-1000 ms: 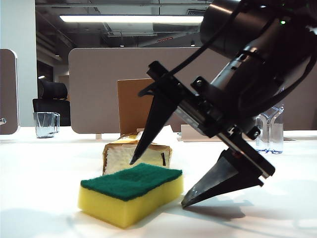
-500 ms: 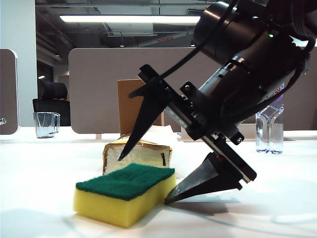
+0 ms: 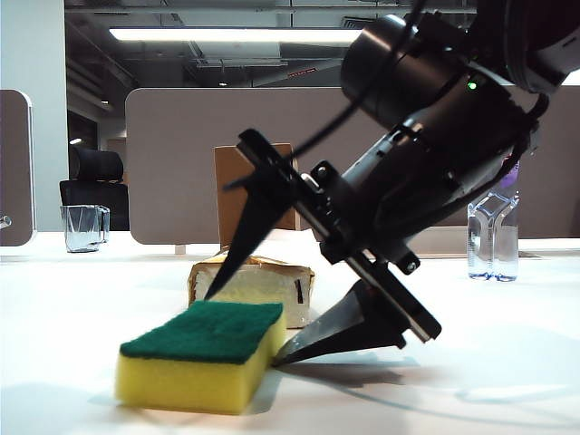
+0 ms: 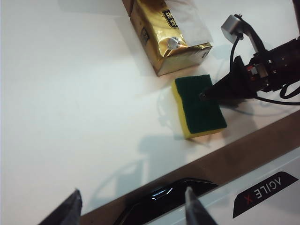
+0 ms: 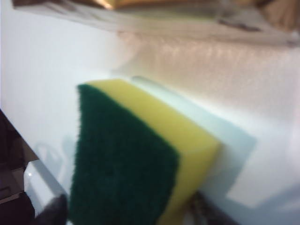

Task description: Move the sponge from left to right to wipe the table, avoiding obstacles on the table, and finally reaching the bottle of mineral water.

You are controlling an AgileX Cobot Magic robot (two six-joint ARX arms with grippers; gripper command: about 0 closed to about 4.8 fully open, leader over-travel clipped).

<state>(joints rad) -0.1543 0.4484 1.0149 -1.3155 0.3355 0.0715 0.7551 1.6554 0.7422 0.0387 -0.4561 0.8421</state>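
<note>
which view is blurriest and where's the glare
Right wrist view is blurriest: the sponge fills it, soft-edged. Exterior view is sharp, with glare from the ceiling light strip. Left wrist view is clear; the tissue pack shines and the table looks washed out.

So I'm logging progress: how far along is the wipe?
Early. Nothing looks done: the sponge lies flat, unlifted. In hand: the right hand straddles it, open; the left hand hangs idle. Left: grip, wipe past the tissue pack and box to the bottle.
</note>
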